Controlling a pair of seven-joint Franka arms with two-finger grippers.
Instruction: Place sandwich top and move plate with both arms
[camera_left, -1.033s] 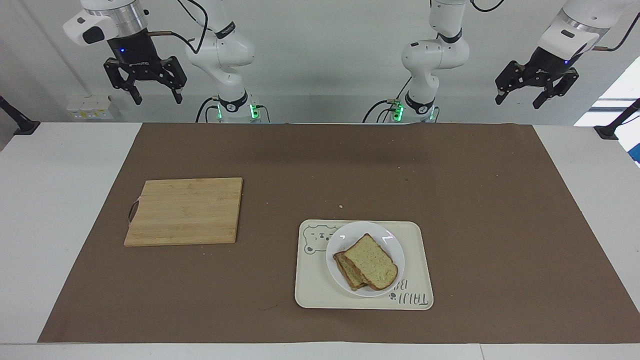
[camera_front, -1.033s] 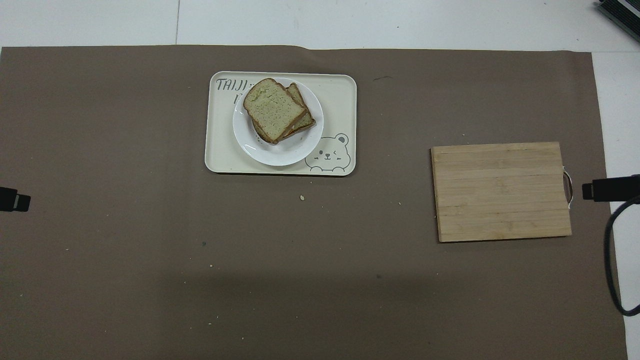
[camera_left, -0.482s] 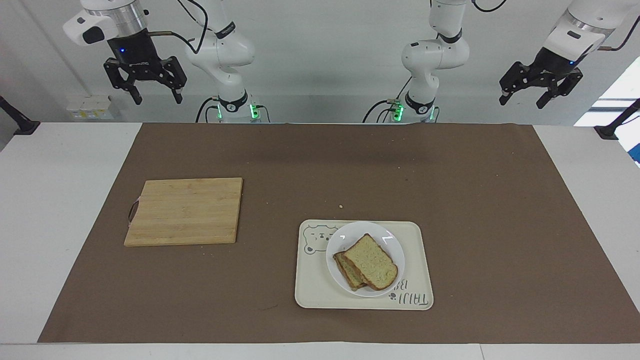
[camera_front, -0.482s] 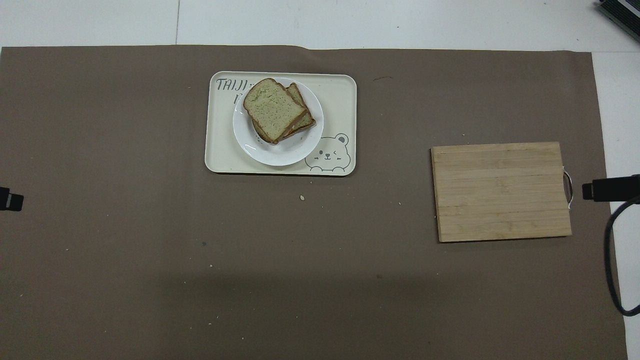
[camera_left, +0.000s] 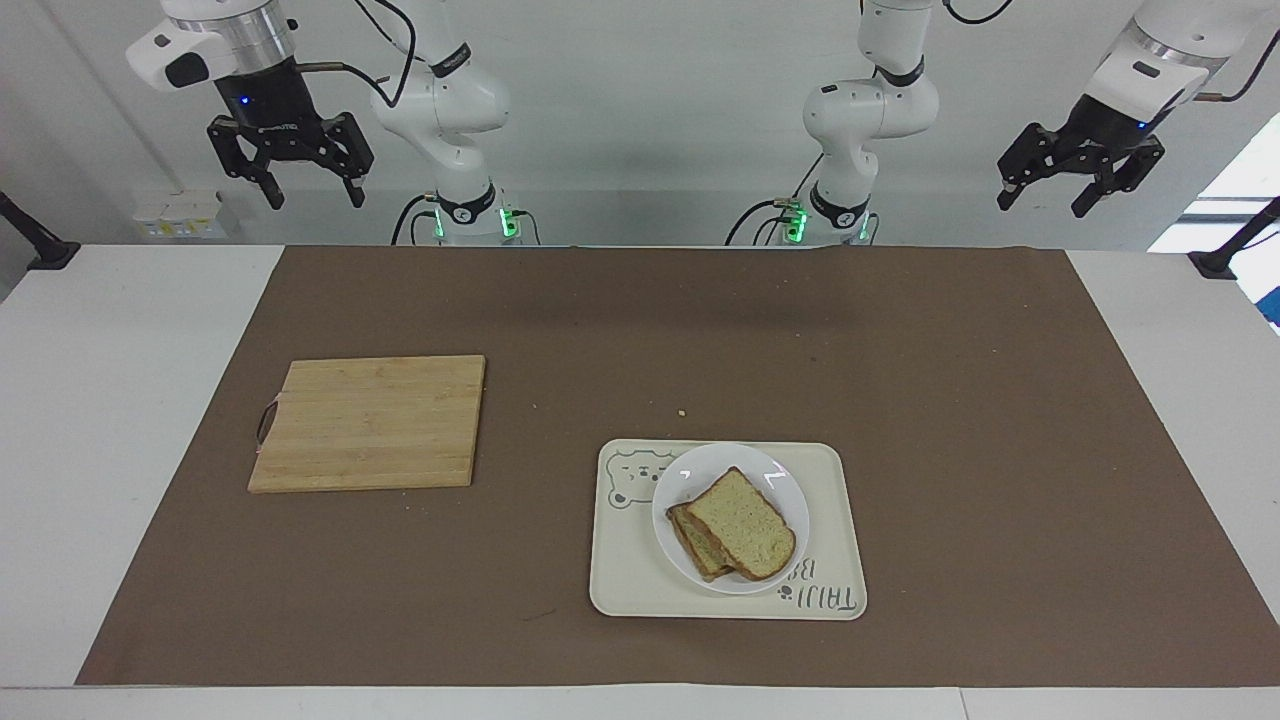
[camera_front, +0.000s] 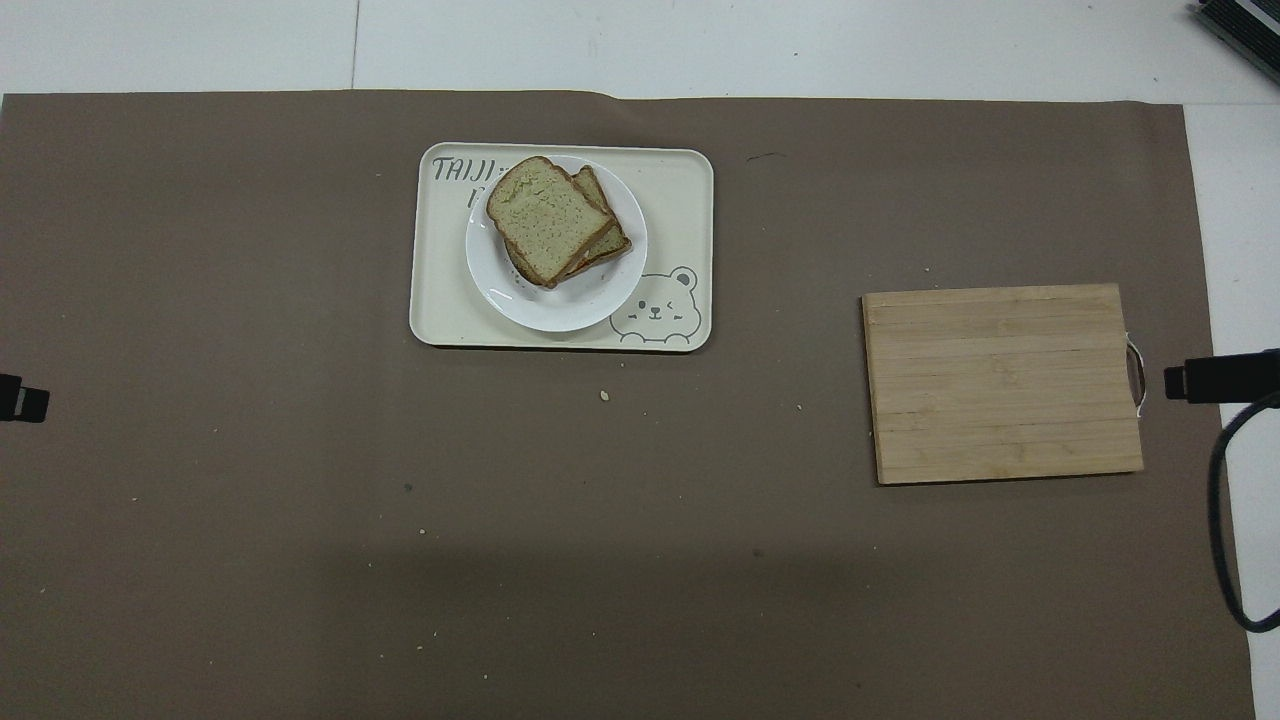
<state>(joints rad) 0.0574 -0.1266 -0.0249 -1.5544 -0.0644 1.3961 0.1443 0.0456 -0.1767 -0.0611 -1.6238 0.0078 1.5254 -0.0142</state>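
Saw left gripper raised high at left arm's end of table, fingers spread wide, holding nothing. Right gripper likewise raised at right arm's end, fingers wide, empty, over table edge near cutting board. Both well apart from work. Noted sandwich top lying skewed on lower slice, on plate. Plate sat on bear tray, out on brown mat, closer to left gripper.

Facing camera: high, across table, toward robots. Overhead camera: steep, downward, forward. Shared: brown paper mat, rectangular bamboo cutting board.
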